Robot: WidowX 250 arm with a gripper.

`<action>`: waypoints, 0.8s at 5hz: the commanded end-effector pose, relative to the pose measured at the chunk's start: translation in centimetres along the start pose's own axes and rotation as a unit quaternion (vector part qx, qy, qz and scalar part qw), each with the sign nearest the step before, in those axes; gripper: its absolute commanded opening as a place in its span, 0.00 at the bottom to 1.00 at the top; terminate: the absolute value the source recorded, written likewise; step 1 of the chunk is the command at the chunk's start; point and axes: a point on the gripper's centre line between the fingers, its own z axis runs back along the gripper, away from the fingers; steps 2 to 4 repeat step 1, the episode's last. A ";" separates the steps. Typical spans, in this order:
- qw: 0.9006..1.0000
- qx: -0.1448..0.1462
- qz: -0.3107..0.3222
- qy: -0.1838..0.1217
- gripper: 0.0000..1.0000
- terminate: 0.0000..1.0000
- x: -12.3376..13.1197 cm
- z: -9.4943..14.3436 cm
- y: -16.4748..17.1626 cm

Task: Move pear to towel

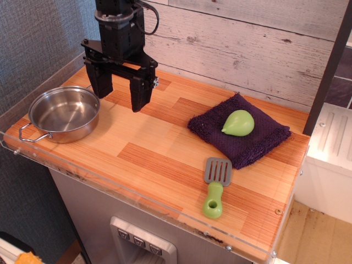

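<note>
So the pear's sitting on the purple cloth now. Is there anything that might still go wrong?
A couple of small things, perhaps. The pear is rounded and lies on its side on the thick, folded towel, so a bump might roll it toward the spatula. The gripper, jaws open, hangs close beside the steel pan; a careless sweep might knock it.
</note>
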 end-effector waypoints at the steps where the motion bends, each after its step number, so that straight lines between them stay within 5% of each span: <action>1: 1.000 0.009 0.003 -0.028 1.00 1.00 0.0 1.7 0.7; 4: 1.000 0.009 0.003 -0.028 1.00 1.00 0.0 1.7 0.7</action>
